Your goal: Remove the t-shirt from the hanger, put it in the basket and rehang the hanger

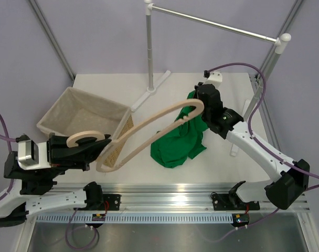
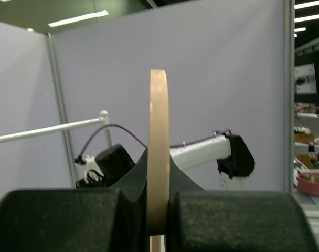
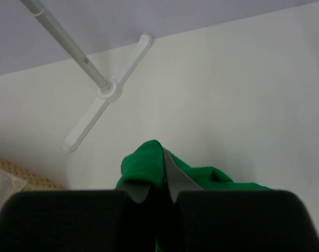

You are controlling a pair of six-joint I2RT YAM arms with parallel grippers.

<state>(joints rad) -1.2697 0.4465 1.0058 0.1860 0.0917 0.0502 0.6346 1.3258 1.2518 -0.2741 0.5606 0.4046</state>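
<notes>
Left gripper [image 2: 158,210] clamped tight on the hanger [image 1: 149,123], wood edge-on between its fingers. Right gripper [image 3: 162,185] nearly closed, pinching a fold of the t-shirt [image 1: 178,144]. The shirt bunches behind the hanger's far end and the rest is heaped on the table. Woven basket [image 1: 100,98] at left shows mostly its pale lining, and the hanger's near end hangs by its corner.

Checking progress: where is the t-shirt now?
Top view, right of centre: the t-shirt droops onto the table from the right hand, behind the right end of the hanger.
</notes>
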